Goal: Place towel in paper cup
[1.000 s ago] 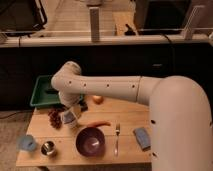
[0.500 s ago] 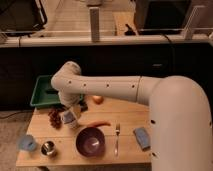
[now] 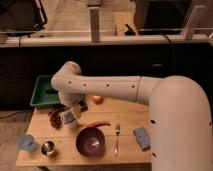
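Note:
A folded blue towel (image 3: 141, 137) lies near the front right of the wooden table (image 3: 125, 112). A light blue cup (image 3: 27, 144) stands at the front left corner, and it looks like the paper cup. My white arm reaches in from the right, and my gripper (image 3: 70, 117) hangs well above the table's left middle, just right of the grapes. A pale grey-blue thing sits at the gripper's tip, and I cannot tell what it is. The gripper is far from the towel and some way behind and right of the cup.
A green bin (image 3: 42, 92) stands at the back left. Dark grapes (image 3: 54, 118), an orange (image 3: 98, 99), a red-orange pepper (image 3: 98, 124), a purple bowl (image 3: 91, 141), a fork (image 3: 117, 137) and a small metal cup (image 3: 48, 148) are spread over the table.

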Tool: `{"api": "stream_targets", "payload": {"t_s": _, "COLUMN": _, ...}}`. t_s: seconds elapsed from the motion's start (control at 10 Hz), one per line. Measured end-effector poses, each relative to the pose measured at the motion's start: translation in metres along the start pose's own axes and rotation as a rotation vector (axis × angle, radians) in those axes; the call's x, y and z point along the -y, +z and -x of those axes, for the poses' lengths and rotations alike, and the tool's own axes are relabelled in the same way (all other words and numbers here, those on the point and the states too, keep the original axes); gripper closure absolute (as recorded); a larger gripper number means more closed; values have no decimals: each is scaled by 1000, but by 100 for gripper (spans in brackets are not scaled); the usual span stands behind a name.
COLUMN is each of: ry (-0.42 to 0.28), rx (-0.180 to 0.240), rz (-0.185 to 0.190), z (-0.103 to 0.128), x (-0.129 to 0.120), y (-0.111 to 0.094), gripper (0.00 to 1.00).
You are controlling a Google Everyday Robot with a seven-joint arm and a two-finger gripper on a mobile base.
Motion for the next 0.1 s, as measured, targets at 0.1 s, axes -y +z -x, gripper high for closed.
{"api": "stream_targets", "payload": {"t_s": 0.1, "ry": 0, "rx": 0, "rz": 0, "z": 0, "x": 0, "y": 0, "gripper": 25}}
